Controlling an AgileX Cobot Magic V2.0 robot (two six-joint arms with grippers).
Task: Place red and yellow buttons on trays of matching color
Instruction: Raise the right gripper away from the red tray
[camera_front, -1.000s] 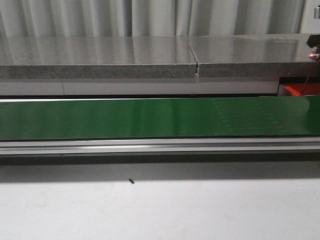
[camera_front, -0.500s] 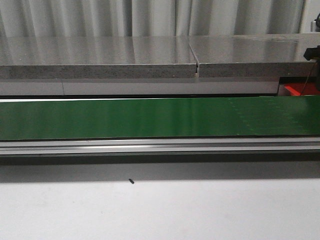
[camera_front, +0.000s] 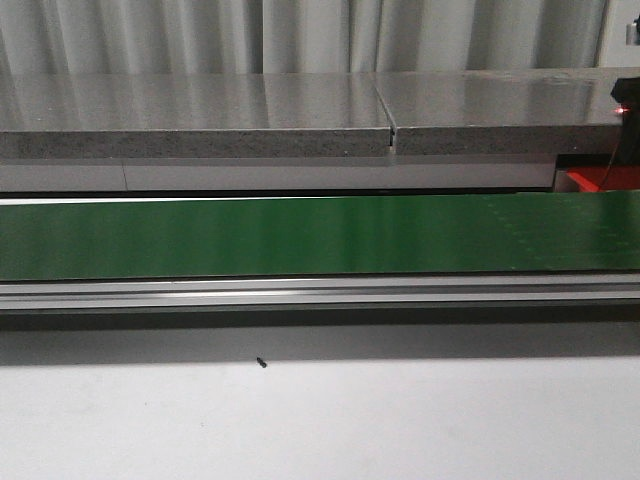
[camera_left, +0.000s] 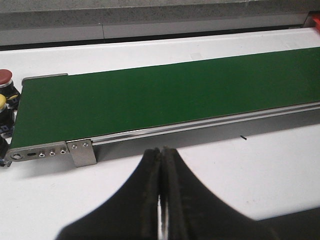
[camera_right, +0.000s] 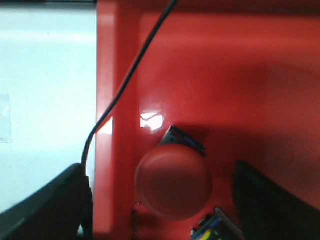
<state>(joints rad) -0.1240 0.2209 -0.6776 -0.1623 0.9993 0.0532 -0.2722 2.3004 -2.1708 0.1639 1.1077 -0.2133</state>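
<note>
In the right wrist view a red button (camera_right: 173, 187) lies in the red tray (camera_right: 240, 75). My right gripper (camera_right: 160, 212) is open, with one finger on each side of the button and clear of it. A yellow and blue part (camera_right: 216, 231) shows beside the button, mostly cut off. The red tray shows at the far right in the front view (camera_front: 602, 180). My left gripper (camera_left: 161, 160) is shut and empty above the white table, near the belt. A red button (camera_left: 5, 76) and a yellow button (camera_left: 2, 101) stand past the belt's end. No yellow tray is in view.
A green conveyor belt (camera_front: 300, 235) with a metal rail (camera_front: 300, 292) crosses the table; it also shows in the left wrist view (camera_left: 150, 100). A grey stone shelf (camera_front: 200, 115) runs behind it. A black cable (camera_right: 120, 92) lies over the tray's wall. A small black speck (camera_front: 262, 363) lies on the table.
The dark part with a red light at the far right edge of the front view has shifted slightly. My right gripper has opened wider. Nothing else has moved.
</note>
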